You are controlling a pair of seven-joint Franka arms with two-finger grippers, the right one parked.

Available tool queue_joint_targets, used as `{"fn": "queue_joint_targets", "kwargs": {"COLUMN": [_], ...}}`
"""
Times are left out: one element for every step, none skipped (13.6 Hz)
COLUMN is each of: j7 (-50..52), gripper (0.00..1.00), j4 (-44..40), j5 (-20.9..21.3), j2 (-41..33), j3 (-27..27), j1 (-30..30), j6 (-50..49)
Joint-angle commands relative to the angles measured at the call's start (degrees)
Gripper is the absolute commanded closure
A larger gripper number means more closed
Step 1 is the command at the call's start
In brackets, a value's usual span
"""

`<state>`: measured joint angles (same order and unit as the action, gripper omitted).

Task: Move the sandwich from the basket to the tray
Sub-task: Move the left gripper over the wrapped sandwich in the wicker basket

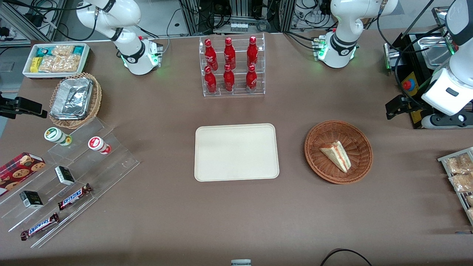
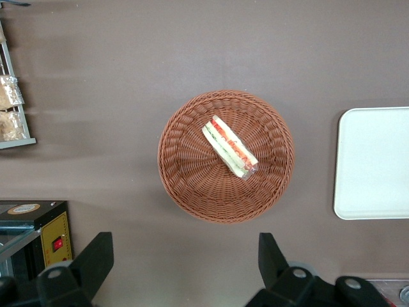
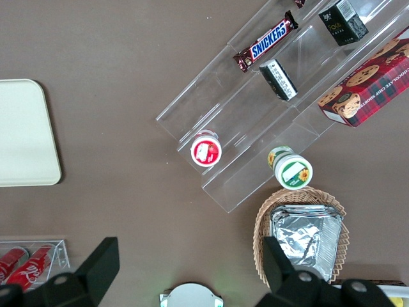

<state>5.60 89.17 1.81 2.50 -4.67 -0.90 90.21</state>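
The sandwich (image 1: 337, 155) (image 2: 230, 146), a white bread wedge with red and green filling, lies in the round reddish-brown wicker basket (image 1: 318, 159) (image 2: 185, 179). The cream tray (image 1: 236, 152) (image 2: 374, 163) lies flat beside the basket, toward the parked arm's end, with nothing on it. My left gripper (image 1: 397, 107) (image 2: 184, 259) hangs open above the basket. Nothing is between its black fingers (image 2: 96, 256).
A clear rack of red bottles (image 1: 232, 66) stands farther from the front camera than the tray. A black box with a red button (image 1: 408, 85) (image 2: 38, 233) and a rack of snack packets (image 1: 458, 177) (image 2: 9, 109) sit at the working arm's end.
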Motion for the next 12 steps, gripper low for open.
{"fn": "queue_joint_targets", "kwargs": {"j7": [-0.68,-0.59,-0.68,-0.51,-0.24,0.11,0.37,1.42,4.91,8.51,11.85,15.72], "gripper": [0.0,0.0,0.0,0.0,0.0,0.0,0.0,0.0,0.0,0.0,0.0,0.0], "j4": [-1.28,-1.36,-1.36,-1.1,-0.58,0.56,2.14,5.02,9.05,12.92,16.62,20.13], "j5": [-0.14,-0.22,-0.14,-0.05,0.04,0.13,0.21,0.3,0.3,0.3,0.3,0.22], "j2": [0.41,0.4,0.49,0.58,0.84,1.71,2.68,3.3,3.39,3.31,3.22,3.22], "j3": [0.89,0.8,0.8,0.8,0.8,0.8,0.8,0.72,0.72,0.63,0.37,0.19], "j1": [-1.03,-0.94,-0.59,-0.59,-0.68,-0.68,-0.77,-0.85,-1.03,-1.03,-1.2,-2.08], "j6": [-1.71,-1.71,-1.71,-1.71,-1.19,-0.31,1.87,4.85,9.84,14.59,19.43,24.52]}}
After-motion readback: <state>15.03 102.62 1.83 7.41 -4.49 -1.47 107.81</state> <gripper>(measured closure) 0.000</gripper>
